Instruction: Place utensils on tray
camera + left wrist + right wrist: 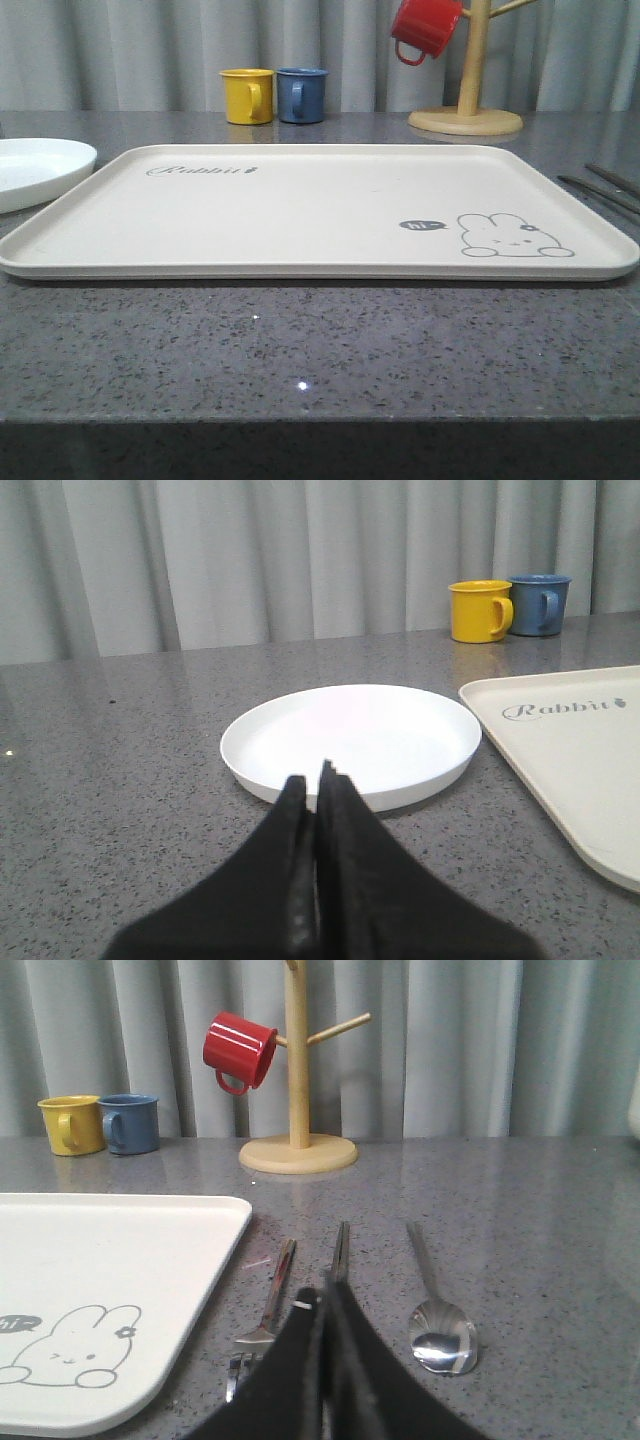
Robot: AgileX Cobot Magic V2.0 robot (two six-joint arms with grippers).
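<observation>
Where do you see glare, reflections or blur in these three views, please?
Front view: two bright glints on the countertop near its front edge. Left wrist view: the shut left gripper looks soft, and the yellow mug reflects faintly in the stone. Right wrist view: the spoon bowl mirrors light; the right gripper blurs.

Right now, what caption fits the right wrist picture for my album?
Shut right hand above fork, another utensil and spoon beside the bunny tray.
</observation>
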